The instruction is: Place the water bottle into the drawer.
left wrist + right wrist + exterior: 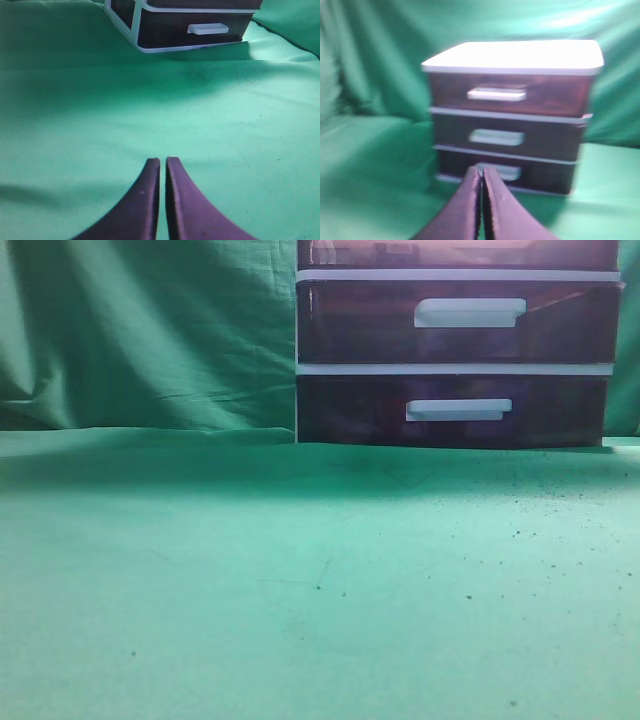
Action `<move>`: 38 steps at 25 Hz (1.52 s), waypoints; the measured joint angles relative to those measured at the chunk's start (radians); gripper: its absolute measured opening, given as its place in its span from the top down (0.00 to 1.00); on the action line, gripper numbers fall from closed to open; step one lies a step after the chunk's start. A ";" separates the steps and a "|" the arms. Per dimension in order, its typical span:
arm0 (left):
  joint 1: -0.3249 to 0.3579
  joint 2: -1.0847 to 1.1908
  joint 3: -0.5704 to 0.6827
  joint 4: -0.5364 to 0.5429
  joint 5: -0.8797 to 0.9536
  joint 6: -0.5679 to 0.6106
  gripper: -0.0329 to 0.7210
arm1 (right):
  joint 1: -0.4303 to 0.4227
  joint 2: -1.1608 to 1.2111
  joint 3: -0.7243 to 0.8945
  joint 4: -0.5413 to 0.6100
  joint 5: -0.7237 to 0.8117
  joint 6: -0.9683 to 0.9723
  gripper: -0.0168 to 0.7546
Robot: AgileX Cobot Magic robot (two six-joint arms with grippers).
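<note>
A dark drawer unit [455, 350] with white trim and white handles stands at the back right of the green table; all its drawers are closed. It also shows in the left wrist view [180, 25] and, blurred, in the right wrist view [512, 115]. The water bottle is out of view in every frame. My left gripper [163, 161] is shut and empty, low over the green cloth well in front of the unit. My right gripper [482, 170] is shut and empty, facing the unit's bottom drawer handle [502, 171]. Neither gripper shows in the exterior view.
A green cloth [300, 580] covers the table and hangs as a backdrop [150, 330] behind. The unit's middle handle [468, 312] and bottom handle [458, 409] face forward.
</note>
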 joint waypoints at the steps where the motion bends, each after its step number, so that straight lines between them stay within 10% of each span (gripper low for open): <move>1: 0.000 0.000 0.000 0.000 0.000 0.000 0.96 | -0.043 -0.032 0.034 -0.005 -0.019 0.000 0.98; 18: 0.000 0.000 0.000 0.002 0.000 0.000 0.96 | -0.169 -0.244 0.560 -0.076 -0.218 0.012 0.92; 38: 0.000 0.000 0.000 0.002 0.000 0.000 0.96 | -0.169 -0.244 0.572 -0.063 -0.109 0.020 0.92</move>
